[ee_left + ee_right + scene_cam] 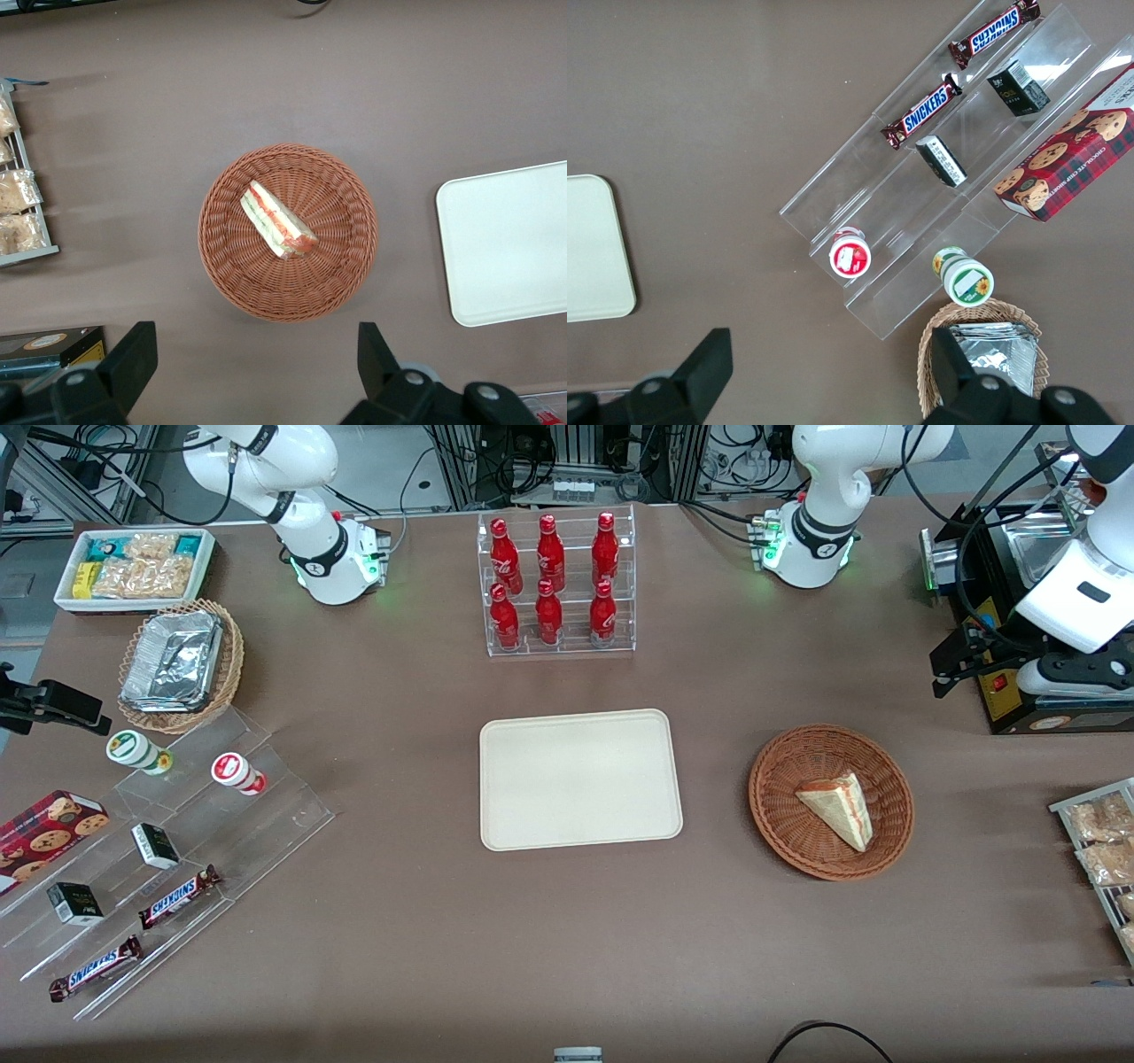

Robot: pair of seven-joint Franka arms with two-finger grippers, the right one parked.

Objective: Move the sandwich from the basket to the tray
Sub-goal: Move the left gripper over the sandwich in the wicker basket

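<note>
The sandwich [837,808], a pale bread wedge with red and green filling, lies in the round reddish-brown basket [771,815]. The cream tray [580,779] lies flat on the table beside the basket, toward the parked arm's end, with nothing on it. My left gripper [961,662] hangs high above the table, farther from the front camera than the basket and toward the working arm's end. In the left wrist view the gripper [255,336] is open and empty, with the sandwich [276,221], the basket [345,266] and the tray [509,243] far below it.
A clear rack of red bottles [556,584] stands farther back than the tray. A black appliance [1045,691] sits by my gripper. A rack of snack packets [1103,850] lies at the working arm's end. A clear tiered stand with snacks [168,850] and a foil-lined tan basket [177,664] are at the parked arm's end.
</note>
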